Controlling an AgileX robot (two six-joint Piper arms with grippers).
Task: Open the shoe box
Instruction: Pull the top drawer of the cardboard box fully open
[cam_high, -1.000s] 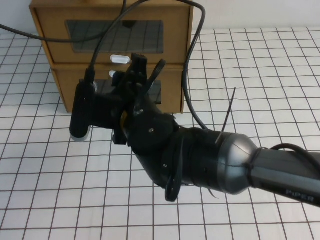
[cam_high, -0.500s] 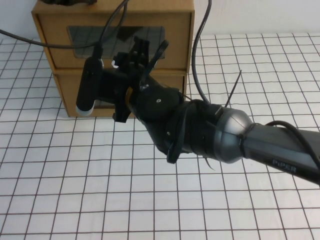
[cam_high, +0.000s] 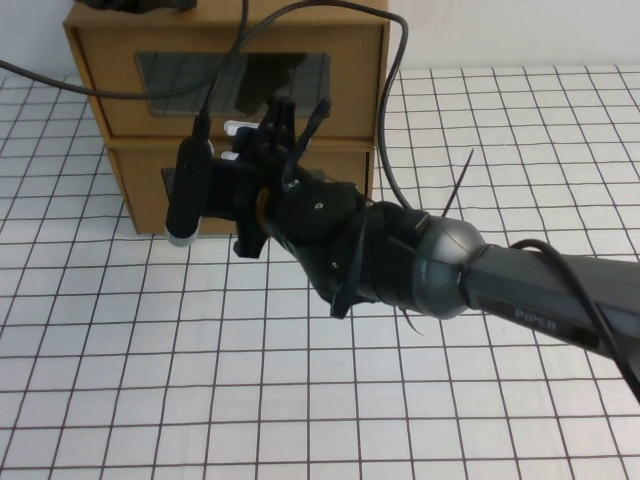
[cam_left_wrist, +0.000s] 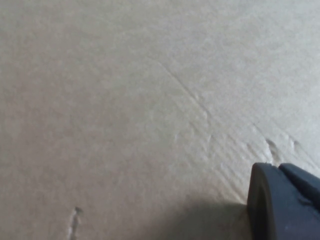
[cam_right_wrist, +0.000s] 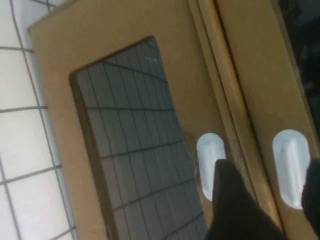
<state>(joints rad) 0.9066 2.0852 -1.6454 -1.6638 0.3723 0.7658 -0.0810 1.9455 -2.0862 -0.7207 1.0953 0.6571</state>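
Observation:
Two brown cardboard shoe boxes are stacked at the far left; the upper box (cam_high: 350, 60) sits on the lower box (cam_high: 345, 175). Each has a dark front window and a white pull tab. My right gripper (cam_high: 298, 112) is open and just in front of the box fronts, at the height of the seam between them. In the right wrist view its fingers (cam_right_wrist: 227, 200) straddle the seam, with the upper tab (cam_right_wrist: 291, 167) between them and the lower tab (cam_right_wrist: 209, 150) partly behind one finger. My left gripper (cam_high: 135, 4) lies on the upper box's top, close against the cardboard (cam_left_wrist: 125, 100).
The white gridded tabletop (cam_high: 500, 380) spreads in front of and to the right of the boxes. The right arm's black cable (cam_high: 385, 120) arcs past the boxes' right edge. A wrist camera (cam_high: 188, 195) hangs left of the right gripper, in front of the lower box.
The right arm has moved forward toward the box fronts, and its fingers now stand at the white tabs. The gripper stays open.

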